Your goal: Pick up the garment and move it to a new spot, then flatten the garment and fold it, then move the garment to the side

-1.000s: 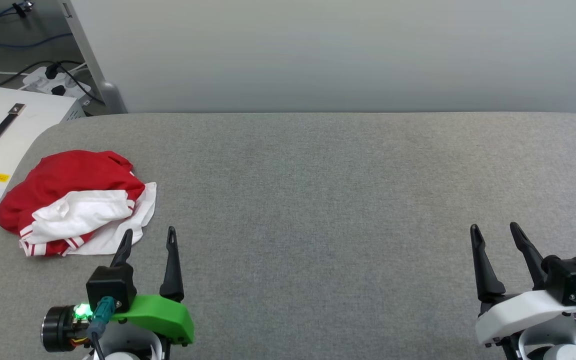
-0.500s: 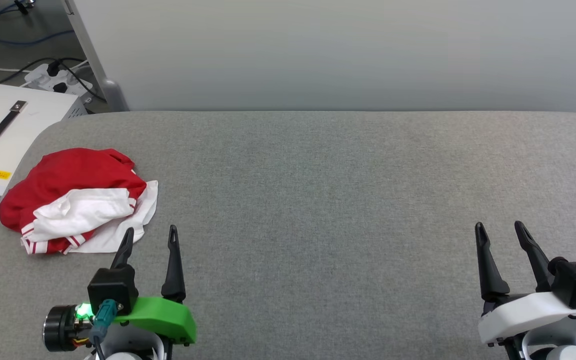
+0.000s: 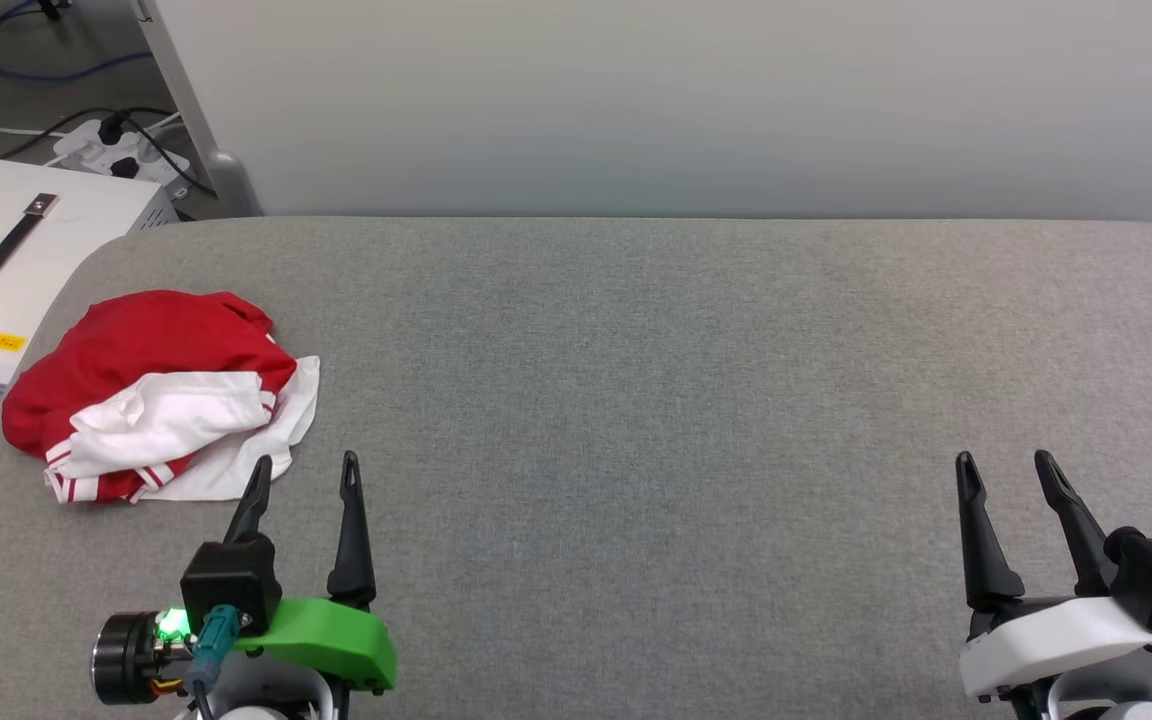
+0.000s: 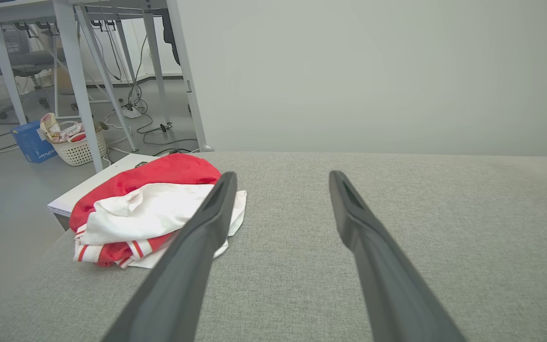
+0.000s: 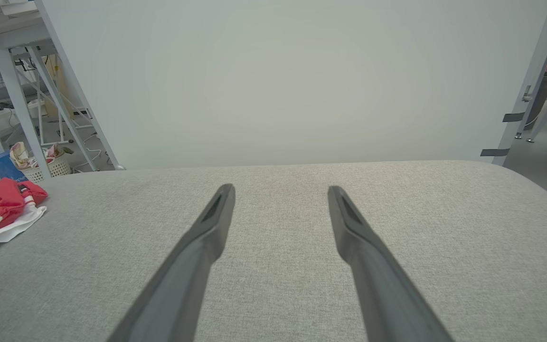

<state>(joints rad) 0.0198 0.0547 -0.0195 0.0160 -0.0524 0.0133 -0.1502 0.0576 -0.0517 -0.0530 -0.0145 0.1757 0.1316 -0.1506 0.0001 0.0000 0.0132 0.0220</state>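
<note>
Red and white fabric, the garment [image 3: 151, 400], lies crumpled in a heap on the grey upholstered tabletop [image 3: 636, 380], close to its left edge and toward the far-left corner. No stage of the task appears complete. Judged from this state, the garment has not been lifted, relocated, flattened, folded or set aside, so the whole sequence is left to do. The left gripper [image 3: 305, 460] is positioned just beside the heap's near-right side, fingers spread wide and empty. The right gripper [image 3: 1004, 457] sits near the right end of the tabletop, well apart from the garment, likewise spread and empty. The head view gives both grippers and the heap's outline from above, plus a white box [image 3: 6, 260] beside the left edge. The left wrist view adds the heap's side profile, with white material piled on red and striped trim at the bottom, and a basket [image 4: 76, 147] on the floor beyond. The right wrist view places the garment at its far left margin and shows the tabletop's rounded right corner.
</note>
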